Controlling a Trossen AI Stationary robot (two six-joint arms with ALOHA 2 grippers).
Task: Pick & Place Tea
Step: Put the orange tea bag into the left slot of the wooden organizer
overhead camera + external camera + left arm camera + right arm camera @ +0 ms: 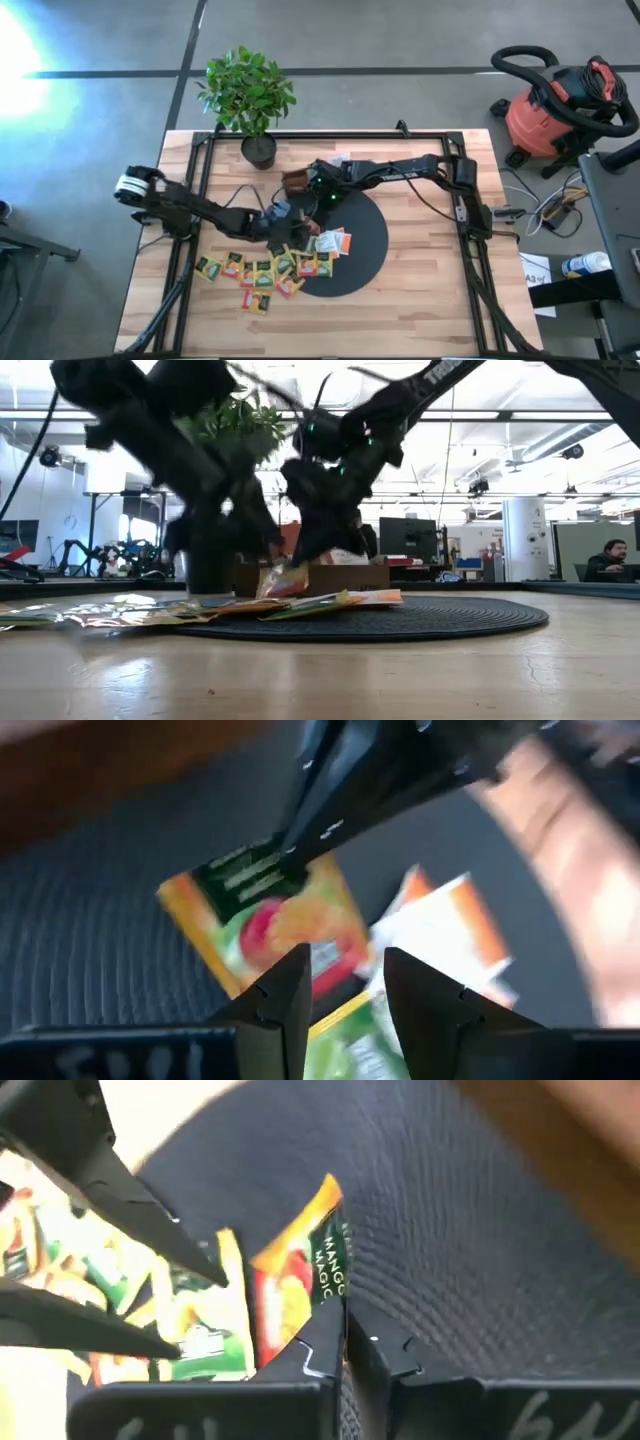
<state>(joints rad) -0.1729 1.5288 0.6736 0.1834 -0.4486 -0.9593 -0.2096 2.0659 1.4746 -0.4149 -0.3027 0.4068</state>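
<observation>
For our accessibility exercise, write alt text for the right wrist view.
The right gripper, jaws shut, pinches the edge of an orange mango tea sachet over the black mat. The left gripper reaches in beside it, above more sachets.

I see a pale butcher-block wooden tabletop made of jointed planks, its finish smooth with a soft sheen in my low view. On it lies a round black woven mat; up close its surface is ribbed, coarse and matt. The small square paper tea sachets look printed and slightly glossy, catching light on their green, yellow and orange faces; the orange mango sachet has a smooth, creased skin. My right arm's dark plastic fingers look hard and matt with sharp moulded edges, and the left arm's dark fingers look alike. A black metal frame borders the tabletop, satin-finished.
</observation>
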